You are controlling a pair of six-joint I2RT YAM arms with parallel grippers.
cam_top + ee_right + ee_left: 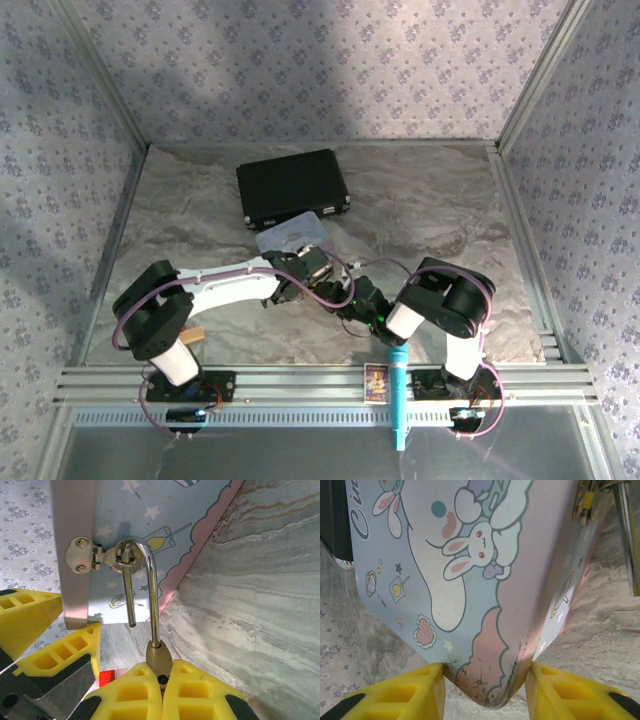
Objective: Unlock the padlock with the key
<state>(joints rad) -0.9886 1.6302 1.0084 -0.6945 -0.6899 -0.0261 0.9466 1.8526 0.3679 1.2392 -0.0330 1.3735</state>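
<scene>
Brass-coloured and blocky, the padlock [158, 656] is pinched at its body between the closed yellow ribbed fingers of the right gripper [161, 670]. Its polished silvery shackle [152, 590] is a smooth round-bar U. The long leg runs into the body, while the short leg ends free in the air, clear of the body. The bend of the U hooks through the small ring of a dull metal hasp [86, 555], which is screwed to the pale pink side wall of the pastel tin [470, 580].

That tin has a flat printed lid with white rabbits, stars and a heart on light blue, edged in scalloped pink. Its rounded near corner is scuffed and chipped. The left gripper [485, 674] straddles that corner, one moulded yellow finger touching each side, so it is clamping the tin.

From above, the tin sits near the middle of the table [440, 200], whose surface is matt, grey-beige and marbled. The tin lies just near of a black, textured rectangular case [290, 185], and the padlock hangs at its near right side
</scene>
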